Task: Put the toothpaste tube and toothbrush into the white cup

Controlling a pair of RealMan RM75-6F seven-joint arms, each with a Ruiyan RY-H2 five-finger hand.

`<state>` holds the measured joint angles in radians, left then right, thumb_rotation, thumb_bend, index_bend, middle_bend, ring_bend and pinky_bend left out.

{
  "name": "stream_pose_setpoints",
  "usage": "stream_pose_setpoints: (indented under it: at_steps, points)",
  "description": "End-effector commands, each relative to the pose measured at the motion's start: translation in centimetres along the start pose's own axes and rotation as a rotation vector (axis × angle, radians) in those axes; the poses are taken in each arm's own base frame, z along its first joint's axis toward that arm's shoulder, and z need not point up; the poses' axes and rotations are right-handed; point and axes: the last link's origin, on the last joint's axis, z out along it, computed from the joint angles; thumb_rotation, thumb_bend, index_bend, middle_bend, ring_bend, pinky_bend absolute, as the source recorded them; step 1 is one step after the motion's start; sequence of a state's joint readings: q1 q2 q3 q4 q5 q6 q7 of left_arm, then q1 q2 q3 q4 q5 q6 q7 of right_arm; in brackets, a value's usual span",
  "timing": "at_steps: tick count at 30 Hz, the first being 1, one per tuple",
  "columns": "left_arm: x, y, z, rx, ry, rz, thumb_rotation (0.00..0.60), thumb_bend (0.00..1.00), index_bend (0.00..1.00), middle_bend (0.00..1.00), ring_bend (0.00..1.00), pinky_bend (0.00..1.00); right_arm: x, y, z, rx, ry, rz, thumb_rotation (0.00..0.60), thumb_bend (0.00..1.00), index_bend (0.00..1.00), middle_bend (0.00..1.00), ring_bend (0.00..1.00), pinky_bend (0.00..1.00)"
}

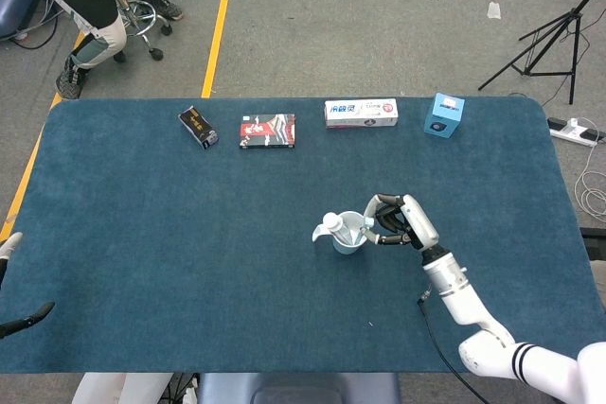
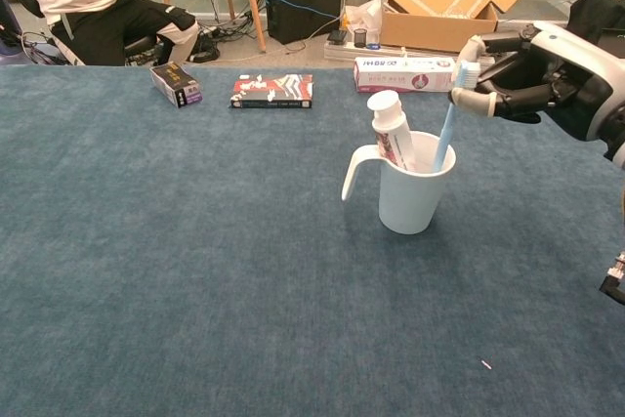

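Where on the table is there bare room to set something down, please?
The wide blue cloth left of the white cup and the strip in front of it are bare. The far edge is crowded: black box, red packet, toothpaste box, blue box. The right hand sits beside the cup.

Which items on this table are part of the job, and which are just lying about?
Part of the job:
white cup
toothpaste tube, standing in the cup
toothbrush, leaning in the cup
right hand, fingers beside the brush head

Lying about:
toothpaste box
blue box
red and black packet
small dark box
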<state>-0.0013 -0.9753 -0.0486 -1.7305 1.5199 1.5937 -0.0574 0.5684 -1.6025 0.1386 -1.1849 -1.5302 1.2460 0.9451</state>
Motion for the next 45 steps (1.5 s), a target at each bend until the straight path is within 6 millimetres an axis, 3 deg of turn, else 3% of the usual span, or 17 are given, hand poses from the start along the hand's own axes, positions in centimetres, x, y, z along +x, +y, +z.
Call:
stream_pose_setpoints:
  at_steps: [1,8,13,21,27,32,37,40,45]
  points:
    - [0.0,0.0,0.0,0.001,-0.001,0.001,0.6,0.04,0.03,0.16,0.16,0.26,0.2,-0.3,-0.2,0.018,0.006,-0.01,0.6,0.14,0.59,1.0,1.0,1.0]
    - [-0.1,-0.1,0.1,0.003,-0.004,0.005,0.6,0.04,0.03,0.16,0.16,0.26,1.4,-2.9,-1.9,0.12,0.033,-0.075,0.6,0.13,0.55,1.0,1.0,1.0]
    - [-0.2,0.0,0.1,0.003,-0.006,0.011,0.6,0.04,0.03,0.16,0.16,0.26,2.7,-5.1,-3.6,0.181,0.067,-0.194,0.6,0.12,0.45,1.0,1.0,1.0]
    - [-0.6,0.0,0.2,0.006,-0.015,0.024,0.6,0.04,0.03,0.16,0.16,0.26,5.4,-7.2,-6.9,0.186,0.179,-0.662,0.6,0.11,0.37,1.0,0.97,1.0]
    - [-1.0,0.1,0.3,0.004,-0.025,0.038,0.6,0.04,0.03,0.16,0.16,0.26,7.5,-6.7,-9.8,-0.048,0.202,-1.032,0.6,0.11,0.36,0.99,0.85,1.0]
    - [-1.5,0.4,0.4,-0.002,-0.036,0.051,0.6,0.05,0.03,0.16,0.16,0.26,8.8,-5.9,-12.2,-0.272,0.178,-1.25,0.6,0.11,0.33,0.8,0.67,0.94]
    - [-1.8,0.4,0.7,-0.002,-0.039,0.058,0.6,0.04,0.03,0.16,0.16,0.26,9.6,-4.9,-14.2,-0.45,0.194,-1.347,0.6,0.11,0.26,0.57,0.4,0.68]
    - [-1.9,0.4,0.9,-0.002,-0.034,0.059,0.6,0.04,0.03,0.16,0.16,0.26,10.1,-4.2,-15.4,-0.528,0.217,-1.362,0.6,0.11,0.25,0.48,0.3,0.58]
    - [-2.2,0.5,1.2,-0.007,-0.033,0.056,0.6,0.05,0.03,0.16,0.16,0.26,10.1,-3.4,-16.5,-0.555,0.239,-1.297,0.6,0.11,0.24,0.39,0.23,0.53]
